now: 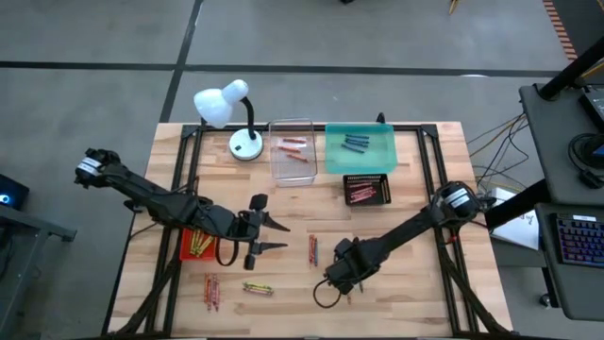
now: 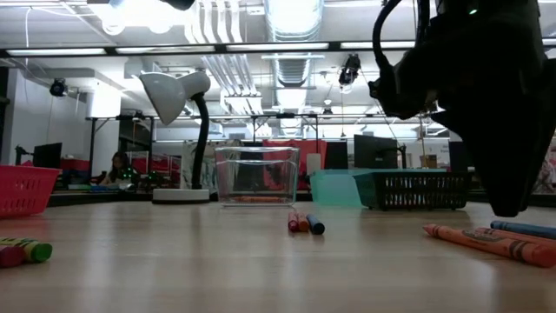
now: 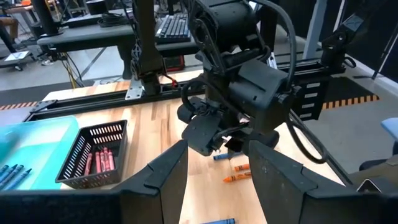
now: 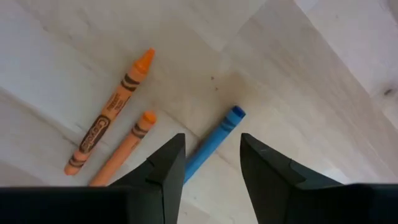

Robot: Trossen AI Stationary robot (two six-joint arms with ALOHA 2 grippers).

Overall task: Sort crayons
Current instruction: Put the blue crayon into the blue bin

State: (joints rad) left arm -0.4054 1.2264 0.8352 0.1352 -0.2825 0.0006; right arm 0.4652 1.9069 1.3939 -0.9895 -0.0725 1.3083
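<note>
From overhead I see my right gripper low over the bench near the front edge, right of centre, and my left gripper hanging left of centre, fingers spread with nothing between them. Crayons are scattered: three mid-bench, clusters by the front-left corner. More crayons lie in the red tray, the clear tray, the teal tray and the black basket toward the back edge, beside a white lamp.

At table height, the right arm looms dark at right above an orange crayon.

My left wrist camera looks across at the right arm.

My right wrist camera shows its fingers parted, straddling a blue crayon lying on the wood; whether they touch it I cannot tell. Two orange crayons lie just beside.
</note>
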